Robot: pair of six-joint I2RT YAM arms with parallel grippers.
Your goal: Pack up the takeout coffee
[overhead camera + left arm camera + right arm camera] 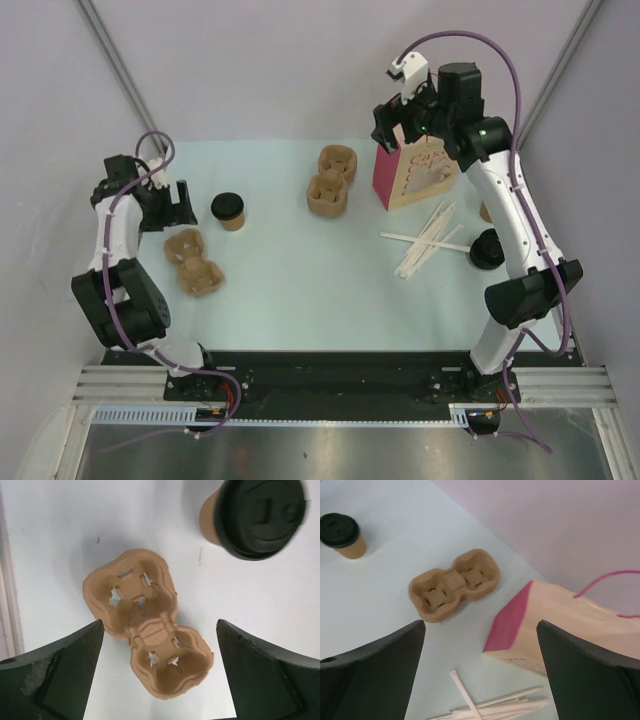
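Left claw (pixel 159 628) is spread wide with nothing between its fingers, and it hangs over a two-cup pulp carrier (pixel 147 630) that lies flat on the pale surface (pixel 55 540). The takeout coffee (pixel 229 211) stands upright with its black lid on. It is just beside that claw toward the middle, apart from the carrier and well apart from the pink paper bag (pixel 410 178) at far right. Right claw (pixel 480 630) is likewise spread and empty, up near the bag's top; I cannot tell whether the bag's mouth is open. The step in hand looks like the right claw's reach for the bag's top. To take the cup well, shift the left claw sideways off the carrier and centre the cup body between the fingers. Come in below the lid rim and close softly, since a paper wall probably buckles and a lid can pop. Keep the cup upright on the way across. The right claw is best placed to steady the bag's mouth.
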